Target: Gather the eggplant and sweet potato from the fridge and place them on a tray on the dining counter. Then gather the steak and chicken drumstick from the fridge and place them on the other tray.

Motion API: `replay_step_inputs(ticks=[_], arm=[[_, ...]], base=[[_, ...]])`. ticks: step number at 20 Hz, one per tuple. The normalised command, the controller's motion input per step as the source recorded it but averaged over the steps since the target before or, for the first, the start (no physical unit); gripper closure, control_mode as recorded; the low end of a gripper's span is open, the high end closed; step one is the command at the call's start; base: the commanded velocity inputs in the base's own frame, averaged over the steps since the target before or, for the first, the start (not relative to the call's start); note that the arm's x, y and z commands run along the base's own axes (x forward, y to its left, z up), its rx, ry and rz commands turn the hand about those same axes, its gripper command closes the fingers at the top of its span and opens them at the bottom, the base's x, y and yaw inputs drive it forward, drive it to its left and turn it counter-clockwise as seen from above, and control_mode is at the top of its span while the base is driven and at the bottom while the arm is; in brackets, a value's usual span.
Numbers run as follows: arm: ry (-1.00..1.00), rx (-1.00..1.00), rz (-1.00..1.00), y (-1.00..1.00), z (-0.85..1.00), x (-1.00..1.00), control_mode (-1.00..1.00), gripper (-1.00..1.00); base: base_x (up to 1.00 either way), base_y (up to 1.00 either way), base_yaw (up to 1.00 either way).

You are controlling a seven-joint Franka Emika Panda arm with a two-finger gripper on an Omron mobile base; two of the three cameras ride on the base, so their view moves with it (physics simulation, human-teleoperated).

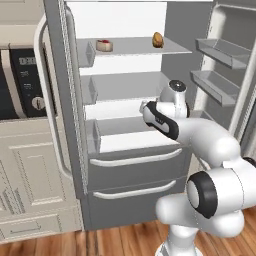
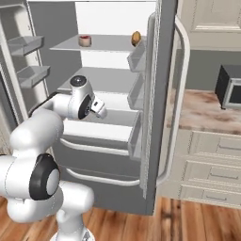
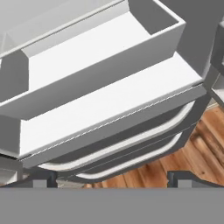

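You are parked in front of the tall dark grey fridge [image 1: 70,125], both doors swung wide, its pale lit interior taking up the middle of both base views. The white arm reaches into it at mid height, level with the lower shelves.

On the top grey shelf [image 1: 135,47], in the upper middle of the left base view, sit two task items well apart: the small chunky steak with a red top and cream sides [image 1: 104,45] towards the left, and the tan-brown chicken drumstick [image 1: 158,39] towards the right. In the right base view the same pair appears at the top, steak [image 2: 84,40] left, drumstick [image 2: 136,37] right, close to the door edge. I see no eggplant or sweet potato on the shelves, so I judge the vegetable half to be finished and the meat half in hand.

The two-finger gripper [image 2: 100,108] points down and forward at the white lower shelf [image 3: 105,105] and the curved pale drawer handles [image 3: 127,144] below it. Its dark tips stand far apart at the bottom corners of the hand view, jaws spread wide, nothing between them.

Your next move calls for lifting the hand well up, clearing the middle shelf's front edge, then levelling it towards one of the two pieces; the steak looks the easier first pick.

No brand, label or writing is legible anywhere; the panel on the dark oven [image 1: 22,80] at the left is too small to read.
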Motion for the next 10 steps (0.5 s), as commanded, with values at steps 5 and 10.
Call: replay_step_inputs(ticks=[5,10], arm=[[0.00,0.00,0.00,0.00,0.00,0.00,1.00,-1.00],[0.00,0.00,0.00,0.00,0.00,0.00,1.00,-1.00]], base=[[0.30,0.23,-0.05],[0.50,0.14,-0.03]])
